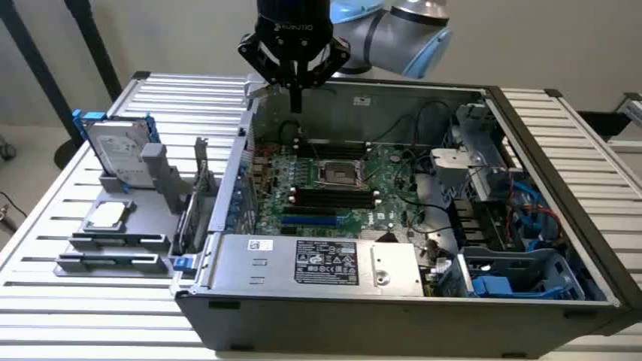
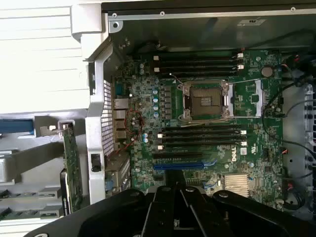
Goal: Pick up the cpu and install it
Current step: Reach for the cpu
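Slatted table (image 1: 101, 308) below; claw (image 1: 295, 104) fully closed, empty.

cpu (image 1: 107, 216): on holder (image 1: 113, 243) | holder: exterior view's left of case (image 1: 401, 320) | gripper (image 1: 296, 105): over case

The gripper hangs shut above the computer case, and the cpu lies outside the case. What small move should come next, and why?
Probably it should travel toward the exterior view's left, to above the cpu on the grey holder. The gripper is shut, holds nothing and hangs over the motherboard, far from the cpu, and the socket stands empty.
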